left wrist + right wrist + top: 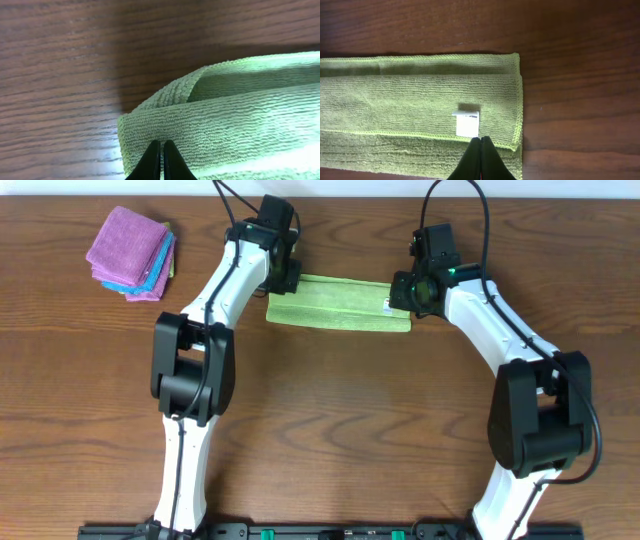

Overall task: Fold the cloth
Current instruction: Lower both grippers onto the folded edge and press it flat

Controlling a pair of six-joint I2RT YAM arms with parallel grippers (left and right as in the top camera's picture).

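Between the two sets of black fingertips, a light green microfibre cloth [335, 305] lies on the dark brown wooden table [330, 410], folded into a long, narrow strip of several layers. The left gripper [162, 147] sits over the strip's left end, just inside the rounded fold. Its fingers [154, 162] are pressed together with only a thin slit between them, and no fabric shows in that slit. The right gripper [480, 142] sits over the opposite end, its fingers [470, 162] likewise together, the tips at a stitched edge of an upper layer. A small white tag [467, 124] lies just ahead of those tips. Well off beyond the left fingers rests a stack of folded purple and blue cloths [130, 250].
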